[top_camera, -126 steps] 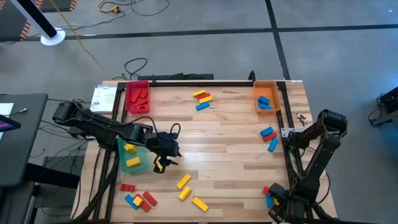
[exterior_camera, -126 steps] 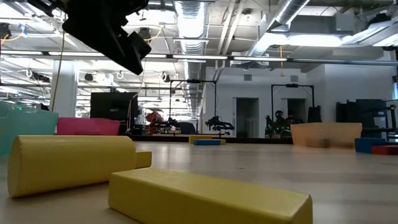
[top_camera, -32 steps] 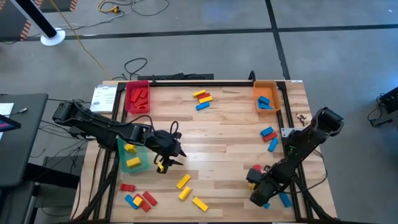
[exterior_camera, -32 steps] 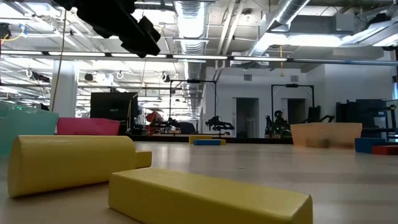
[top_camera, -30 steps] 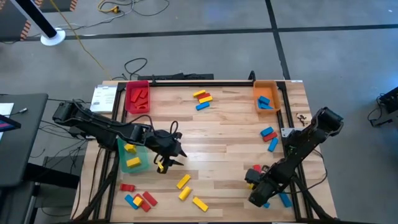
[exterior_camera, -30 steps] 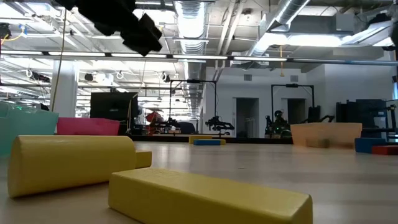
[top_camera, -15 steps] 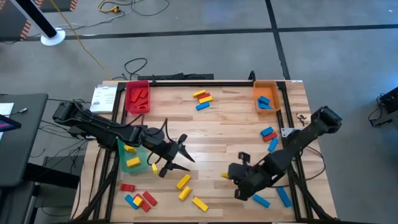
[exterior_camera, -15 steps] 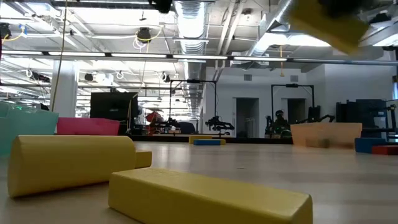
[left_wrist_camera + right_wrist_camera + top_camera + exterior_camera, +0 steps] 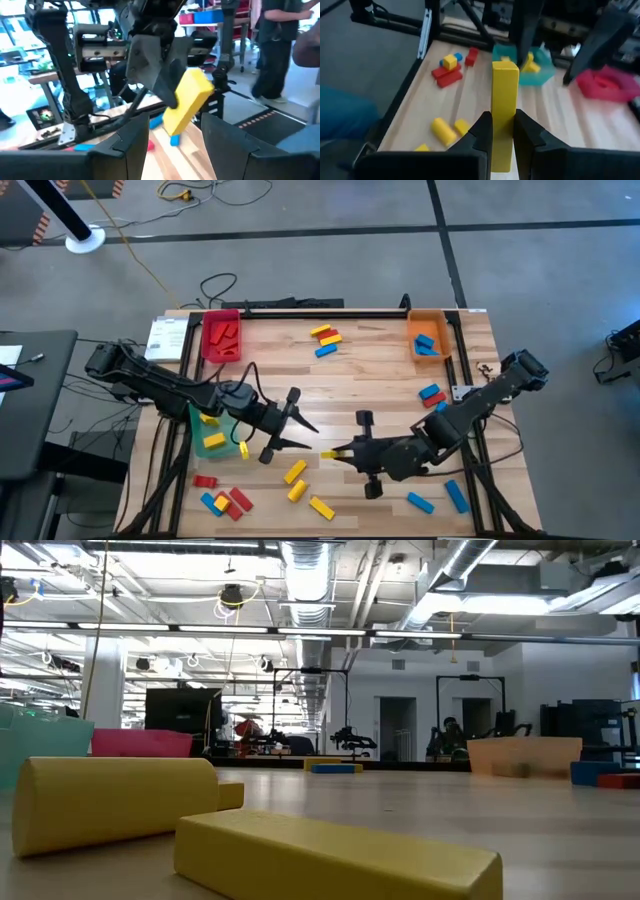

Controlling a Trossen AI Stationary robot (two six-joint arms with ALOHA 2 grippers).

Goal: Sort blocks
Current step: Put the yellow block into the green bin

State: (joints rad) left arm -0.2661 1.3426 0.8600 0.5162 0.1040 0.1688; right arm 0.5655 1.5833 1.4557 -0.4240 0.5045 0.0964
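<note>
- While pinching a yellow block [image 9: 504, 107] endwise, right gripper [image 9: 333, 453] is offering it mid-table toward left gripper [image 9: 300, 430].
- Left's jaws are gaping empty, prob. lining up for a handoff nr green tray [image 9: 226, 442].

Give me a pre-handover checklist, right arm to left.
1. Right claw shut on the yellow block: ok.
2. Left claw open to receive: ok.
3. Block has a free end beyond the right claw: ok, most of it sticks out.
4. Block between the left claw's fingers: not ok, it hangs ahead of them.
5. Green tray has room: ok, bare floor beside its yellow blocks.
</note>
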